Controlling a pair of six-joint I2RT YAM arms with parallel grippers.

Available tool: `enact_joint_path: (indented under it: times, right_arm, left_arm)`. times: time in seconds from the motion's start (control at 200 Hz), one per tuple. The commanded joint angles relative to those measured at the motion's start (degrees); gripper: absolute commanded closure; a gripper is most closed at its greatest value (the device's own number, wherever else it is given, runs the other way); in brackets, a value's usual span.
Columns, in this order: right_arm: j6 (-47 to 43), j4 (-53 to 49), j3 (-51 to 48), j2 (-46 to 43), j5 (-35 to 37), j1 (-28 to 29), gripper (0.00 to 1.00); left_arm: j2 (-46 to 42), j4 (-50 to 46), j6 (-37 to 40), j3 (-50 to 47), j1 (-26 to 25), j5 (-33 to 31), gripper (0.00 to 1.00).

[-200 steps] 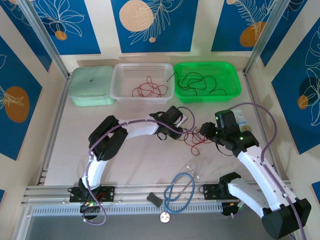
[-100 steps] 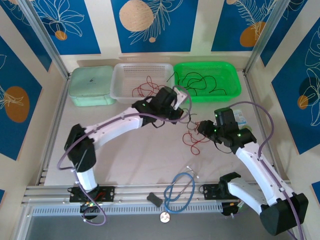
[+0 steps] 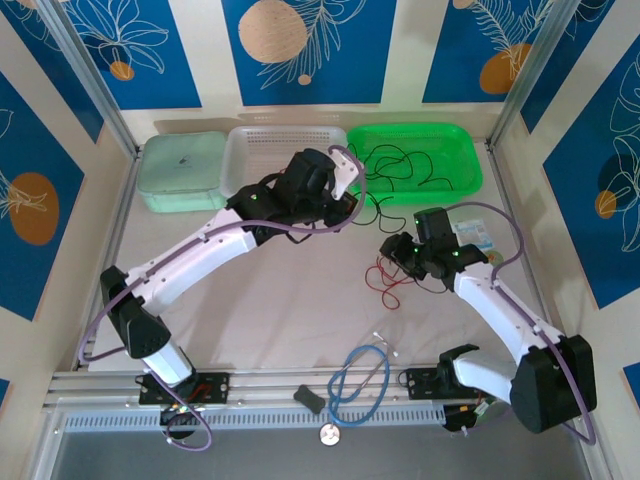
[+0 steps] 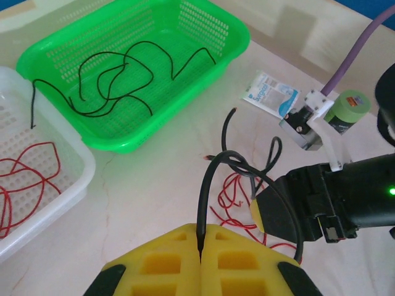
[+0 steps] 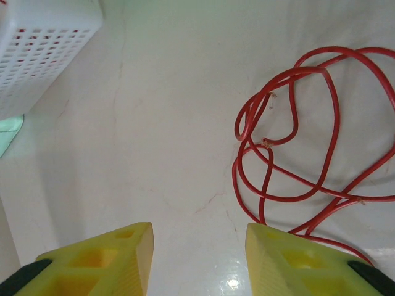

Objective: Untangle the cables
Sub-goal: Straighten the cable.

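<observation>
My left gripper [image 4: 200, 233] is shut on a thin black cable [image 4: 207, 179]. That cable rises from the jaws and loops right, past my right gripper's yellow finger [image 4: 274, 209]. From above, the left gripper [image 3: 348, 207] hangs in front of the baskets. My right gripper [image 5: 197, 237] stands open well above the table with nothing between its fingers. A tangle of red cables [image 5: 296, 123] lies on the table beside its right finger, and from above the red cables [image 3: 388, 282] sit just below the right gripper [image 3: 386, 250].
A green basket [image 4: 62, 46] holds loose black cables [image 4: 123, 68]. A white basket [image 4: 80, 161] holds red cables [image 4: 24, 160]. A mint box [image 3: 183, 170] stands at the back left. A packet [image 4: 270, 92] and a green tape roll [image 4: 347, 108] lie at the right. A blue looped tube [image 3: 358, 385] lies near the front edge.
The left arm has stretched away from its base toward the baskets, lifting the black cable, and its jaws have closed fully. The right gripper has shifted slightly left and back.
</observation>
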Motion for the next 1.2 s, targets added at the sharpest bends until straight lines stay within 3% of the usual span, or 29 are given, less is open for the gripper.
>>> enact_joint_path:
  times: [0.0, 0.37, 0.525, 0.61, 0.825, 1.07, 1.196]
  right_arm:
    - [3.1, 3.13, -0.72, 0.44, -0.11, 0.49, 0.56]
    - [5.33, -1.44, -6.09, -8.4, 5.77, 0.31, 0.57]
    - [2.12, -3.34, -5.21, -11.24, 6.5, 0.41, 0.57]
    - [-5.51, -4.25, -2.01, -12.88, 7.79, 0.43, 0.56]
    - [-34.61, -2.49, 10.09, -16.72, 9.21, 1.15, 0.5]
    - [-65.64, -2.14, 20.21, -6.41, 9.79, 4.93, 0.46]
    - [-74.72, -1.2, 22.32, -1.78, 11.49, 4.41, 0.46]
  left_arm:
    - [-2.29, -1.91, 1.77, 3.57, -0.64, -3.22, 1.0]
    - [4.8, -1.33, 4.28, 12.96, -0.4, -13.06, 1.0]
    - [9.78, -3.32, 4.07, 18.86, -0.31, -11.37, 1.0]
    - [10.4, -3.84, 3.34, 19.66, -0.31, -9.85, 1.0]
    - [9.86, -6.99, 3.6, 20.67, -0.31, -8.39, 1.0]
    - [10.13, -12.19, 3.47, 23.78, -0.33, -5.05, 1.0]
    - [10.0, -13.74, 3.6, 25.09, -0.32, -4.46, 1.0]
